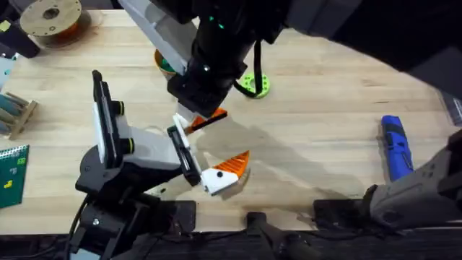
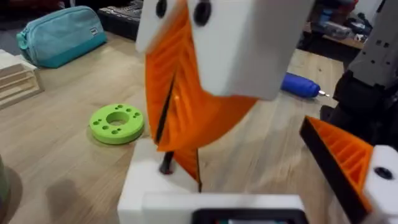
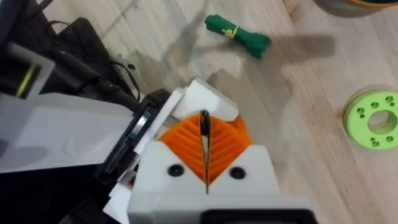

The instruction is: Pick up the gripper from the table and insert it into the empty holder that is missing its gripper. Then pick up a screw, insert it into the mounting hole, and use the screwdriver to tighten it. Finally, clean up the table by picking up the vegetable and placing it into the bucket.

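My left gripper lies open near the table's front. One of its fingers carries an orange wedge; the other, the white holder, carries one too. My right gripper reaches across from the far side and hangs just over the holder, its orange pads shut on a small black screw. The green vegetable lies on the wood beyond. The yellow-orange bucket peeks out behind the right arm. The blue screwdriver lies at the right.
A bright green ring disc sits just beyond the grippers. At the left edge are a wooden rack and a green board; a wire spool stands at the far left. A teal pouch lies farther off.
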Tool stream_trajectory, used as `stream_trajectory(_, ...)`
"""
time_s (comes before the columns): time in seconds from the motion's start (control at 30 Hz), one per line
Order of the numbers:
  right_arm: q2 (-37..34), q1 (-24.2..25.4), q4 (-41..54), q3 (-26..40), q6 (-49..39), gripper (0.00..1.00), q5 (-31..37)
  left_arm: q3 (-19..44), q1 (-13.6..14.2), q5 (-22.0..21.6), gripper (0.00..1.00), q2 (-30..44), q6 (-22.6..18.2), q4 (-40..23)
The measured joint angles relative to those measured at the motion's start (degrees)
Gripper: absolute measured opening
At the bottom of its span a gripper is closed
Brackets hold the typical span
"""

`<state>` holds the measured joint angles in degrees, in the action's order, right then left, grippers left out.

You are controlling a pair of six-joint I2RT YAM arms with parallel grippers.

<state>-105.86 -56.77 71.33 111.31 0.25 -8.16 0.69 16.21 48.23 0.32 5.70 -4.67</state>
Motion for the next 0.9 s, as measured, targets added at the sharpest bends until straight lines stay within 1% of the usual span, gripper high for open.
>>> stream_trajectory(0.53,0.0,-0.02,-2.17,-0.48,0.22,0.007,-0.27,0.0,0.0,0.02,0.987,0.0,0.1,0.02)
stream_trajectory(0.7,0.17,0.0,-3.74,-2.01,0.22,0.007,-0.46,0.0,0.0,0.02,0.987,0.18,1.55,-0.07)
stream_trajectory(0.9,0.17,0.0,-4.09,-2.32,0.22,0.007,-0.44,0.0,0.0,0.02,0.987,0.37,1.85,-0.07)
